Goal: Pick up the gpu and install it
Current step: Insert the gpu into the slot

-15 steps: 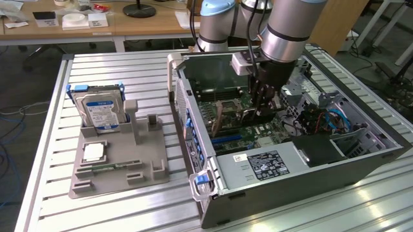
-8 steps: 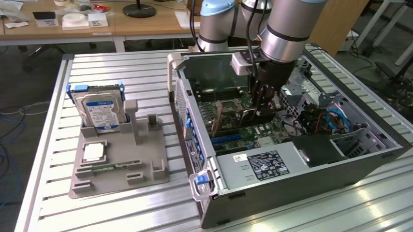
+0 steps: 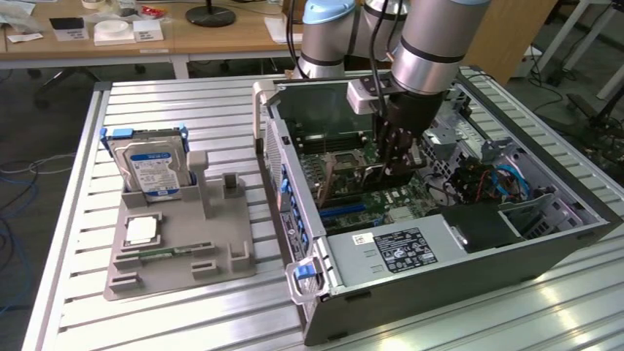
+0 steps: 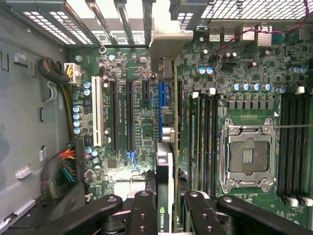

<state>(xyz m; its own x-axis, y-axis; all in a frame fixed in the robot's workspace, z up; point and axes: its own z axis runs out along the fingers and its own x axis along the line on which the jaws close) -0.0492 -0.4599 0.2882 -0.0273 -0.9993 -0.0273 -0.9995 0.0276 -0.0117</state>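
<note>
Hard drive (image 3: pixel 154 170) standing in the gray holder (image 3: pixel 166 274) at the exterior view's left; rightward, the open computer case (image 3: pixel 458 274). Gripper (image 3: pixel 395 157) is down inside it, fingers (image 4: pixel 143 215) pinching the gpu (image 4: pixel 165 166), which sits edge-on over the motherboard (image 4: pixel 137 112) along the blue slot (image 4: pixel 162 100).

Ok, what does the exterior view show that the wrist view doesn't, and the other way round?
Exterior view: the hard drive standing in the grey fixture on the slatted table. Wrist view: the white slot and the blue capacitors beside it. Both: the pincer shut on the gpu, and the motherboard with its CPU socket.
</note>
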